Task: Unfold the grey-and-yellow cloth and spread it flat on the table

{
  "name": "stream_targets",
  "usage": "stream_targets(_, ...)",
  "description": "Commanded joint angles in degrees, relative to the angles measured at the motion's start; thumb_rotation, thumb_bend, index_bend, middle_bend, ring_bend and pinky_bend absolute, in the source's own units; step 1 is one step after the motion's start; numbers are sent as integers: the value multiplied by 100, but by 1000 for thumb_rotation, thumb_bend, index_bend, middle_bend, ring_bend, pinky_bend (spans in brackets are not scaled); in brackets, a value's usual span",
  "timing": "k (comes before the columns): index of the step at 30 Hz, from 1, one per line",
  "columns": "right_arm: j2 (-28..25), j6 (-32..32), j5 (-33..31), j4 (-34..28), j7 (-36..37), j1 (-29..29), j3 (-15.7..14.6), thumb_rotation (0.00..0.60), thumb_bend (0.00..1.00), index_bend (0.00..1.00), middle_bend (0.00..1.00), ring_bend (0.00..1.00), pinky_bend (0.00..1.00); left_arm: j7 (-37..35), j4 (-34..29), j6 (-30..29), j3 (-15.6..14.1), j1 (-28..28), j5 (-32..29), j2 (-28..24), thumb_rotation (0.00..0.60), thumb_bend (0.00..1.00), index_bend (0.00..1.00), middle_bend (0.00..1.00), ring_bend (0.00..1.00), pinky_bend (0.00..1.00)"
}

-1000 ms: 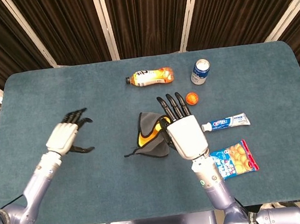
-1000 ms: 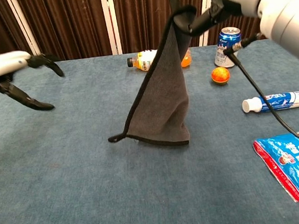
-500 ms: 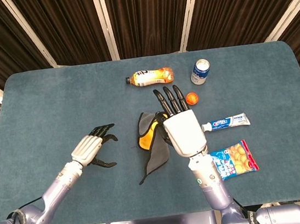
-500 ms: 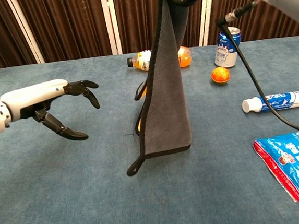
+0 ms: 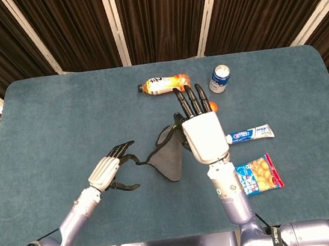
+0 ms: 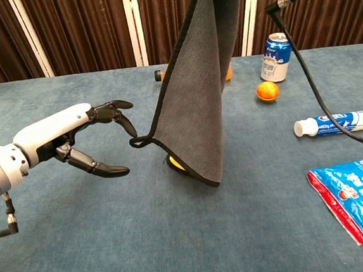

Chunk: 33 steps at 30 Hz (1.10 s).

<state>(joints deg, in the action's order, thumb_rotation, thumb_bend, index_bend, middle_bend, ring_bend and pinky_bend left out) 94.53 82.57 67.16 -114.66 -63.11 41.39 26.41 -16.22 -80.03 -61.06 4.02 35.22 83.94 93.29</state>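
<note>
Apparently cloth [image 6: 198, 103] hangs from right hand [image 5: 202, 136], beside left hand [image 6: 80, 141].

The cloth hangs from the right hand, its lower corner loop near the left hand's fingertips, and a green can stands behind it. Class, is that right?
Only the colour is wrong: in the chest view the can is blue. The cloth does hang from the right hand, its loop by the left hand.

Bare table [image 5: 60, 112] lies open leftward; the bottle [image 5: 164, 85], can [image 5: 220, 78], toothpaste [image 5: 248, 134] and snack bag [image 5: 258, 175] crowd the right.
</note>
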Motion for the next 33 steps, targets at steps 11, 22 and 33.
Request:
stream_targets(11,-111,142,-73,-120,3,127,-57,600,497,625,123,0,0,52,443,-193,185,-5,-61,491,600,29,333,0,0,57)
stream_targets(22,-278,239,-9,-258,54,138,-229,600,497,624,122,0,0,93,1027,-146,443,179,-211,1044,600,337,507,25,0,57)
stream_targets(33,-387,337,-2,-330,76,159,-282,600,497,623,123,0,0,126,1195,-191,610,227,-368,1357,600,547,766,144,0,58)
